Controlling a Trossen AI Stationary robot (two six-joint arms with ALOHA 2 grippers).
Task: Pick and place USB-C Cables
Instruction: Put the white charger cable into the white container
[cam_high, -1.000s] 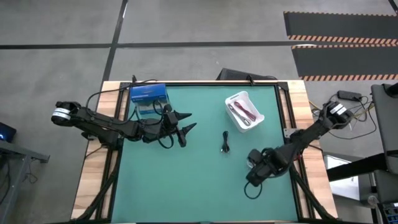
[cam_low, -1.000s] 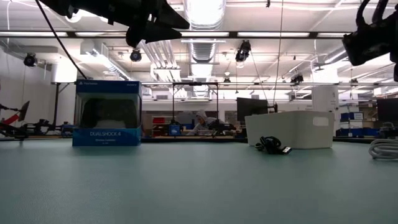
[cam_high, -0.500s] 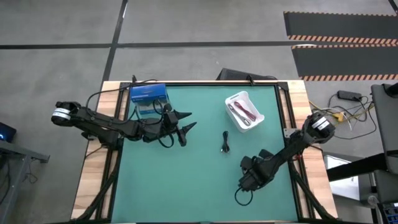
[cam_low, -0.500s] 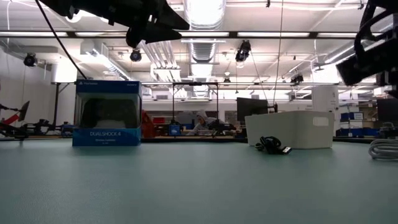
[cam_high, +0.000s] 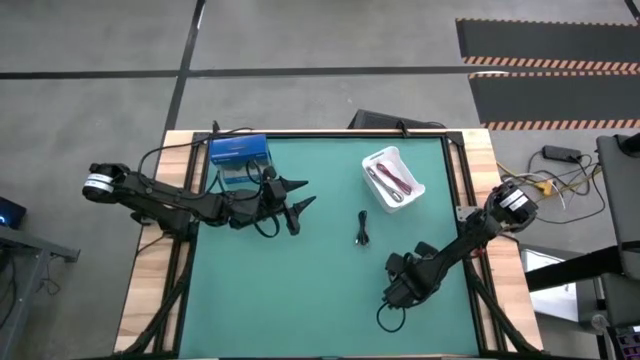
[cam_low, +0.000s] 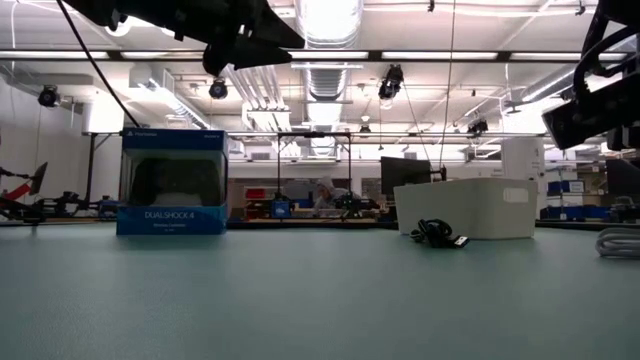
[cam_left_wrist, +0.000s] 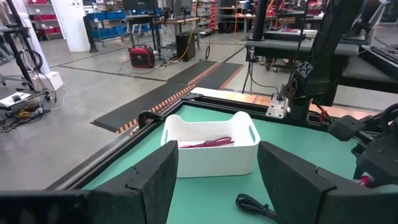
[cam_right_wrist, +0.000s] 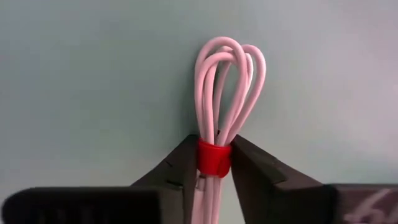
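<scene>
Fingers of my right gripper (cam_right_wrist: 214, 163) pinch the white cable bundle (cam_right_wrist: 225, 93) at its red band, lower right of the high view; its loops run straight ahead. White bin (cam_high: 393, 178) lies up-frame. Left gripper (cam_high: 300, 200) hangs spread, idle.

Box (cam_high: 239, 152) at bench (cam_high: 300, 290) far-left corner; bin (cam_high: 393, 178) far right, holding cables (cam_high: 392, 181). Loose cable (cam_high: 362, 229) on bench just before bin. Another cable (cam_right_wrist: 221, 134) near right, between right claw (cam_right_wrist: 214, 163) fingers.

Right gripper (cam_right_wrist: 214, 163) jaws pinched low; left gripper (cam_high: 298, 197) jaws spread, raised.
</scene>
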